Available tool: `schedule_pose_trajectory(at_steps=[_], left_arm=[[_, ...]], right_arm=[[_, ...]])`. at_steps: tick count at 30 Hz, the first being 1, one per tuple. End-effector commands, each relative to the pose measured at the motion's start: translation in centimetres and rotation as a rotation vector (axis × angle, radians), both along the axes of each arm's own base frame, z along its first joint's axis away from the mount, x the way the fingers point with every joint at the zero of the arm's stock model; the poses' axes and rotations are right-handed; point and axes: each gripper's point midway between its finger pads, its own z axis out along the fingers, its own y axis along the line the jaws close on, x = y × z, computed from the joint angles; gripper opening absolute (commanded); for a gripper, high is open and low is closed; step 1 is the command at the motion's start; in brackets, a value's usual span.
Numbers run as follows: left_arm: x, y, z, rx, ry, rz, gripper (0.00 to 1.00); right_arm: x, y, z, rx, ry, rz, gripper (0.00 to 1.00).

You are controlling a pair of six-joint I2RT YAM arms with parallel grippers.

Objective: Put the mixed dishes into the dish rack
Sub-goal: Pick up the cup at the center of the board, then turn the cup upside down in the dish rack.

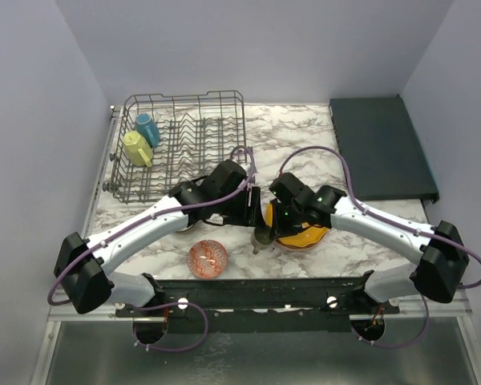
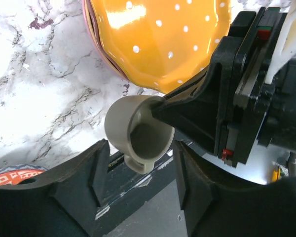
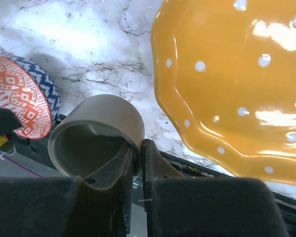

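Observation:
The small grey cup point(image 3: 96, 129) is held above the marble table near its front edge, and my right gripper point(image 3: 139, 148) is shut on its rim, one finger inside and one outside. In the left wrist view the cup point(image 2: 138, 132) hangs with its handle towards my left gripper point(image 2: 140, 180), which is open with a finger on either side just short of it. In the top view the cup point(image 1: 264, 236) sits between both grippers, left point(image 1: 252, 218) and right point(image 1: 272, 227). The orange white-dotted plate point(image 1: 302, 235) lies beside it on a pink plate point(image 2: 94, 29). The dish rack point(image 1: 180, 143) holds a blue mug point(image 1: 147, 128) and a yellow-green mug point(image 1: 135, 149).
A red-patterned bowl point(image 1: 207, 258) with a blue-patterned outside sits near the front edge, left of the cup; it also shows in the right wrist view point(image 3: 15, 101). A dark flat tray point(image 1: 381, 146) lies at the back right. The black mounting rail point(image 1: 256, 293) runs along the front.

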Motion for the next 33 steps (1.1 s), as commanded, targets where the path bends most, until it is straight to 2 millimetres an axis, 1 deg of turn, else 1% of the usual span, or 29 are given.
schedule_pose_trajectory(at_steps=[1,5,9,13,16,21,27,31,33], left_arm=[[1.2,0.3,3.8,-0.084,-0.088,0.026,0.63],[1.5,0.8,5.1,-0.125,-0.108,0.04,0.69],[1.7,1.0,6.3,-0.183,-0.118,0.049,0.76],[1.7,1.0,7.5,-0.281,-0.08,0.048,0.79],[1.7,1.2,8.2,-0.353,-0.054,0.055,0.8],[1.5,1.3,9.9,-0.482,-0.022,0.049,0.82],[0.7,1.0,12.3,-0.636,0.02,-0.001,0.84],[0.4,1.6,13.9,-0.776,0.07,-0.026,0.86],[0.5,2.2,14.4,-0.845,0.101,-0.025,0.86]], right_arm=[[-0.2,-1.5,1.0,0.001,-0.056,-0.042,0.01],[-0.4,-1.8,1.9,0.043,-0.084,-0.054,0.01],[-0.5,-1.7,3.4,0.114,-0.13,-0.063,0.0],[-0.3,-1.9,5.0,0.175,-0.184,-0.078,0.01],[-0.1,-1.8,7.0,0.249,-0.242,-0.09,0.0],[0.0,-1.8,11.0,0.385,-0.342,-0.103,0.0],[0.0,-1.1,15.6,0.547,-0.467,-0.058,0.0],[0.0,-0.9,18.1,0.63,-0.558,-0.021,0.01],[-0.4,-0.6,18.9,0.665,-0.578,0.019,0.01]])
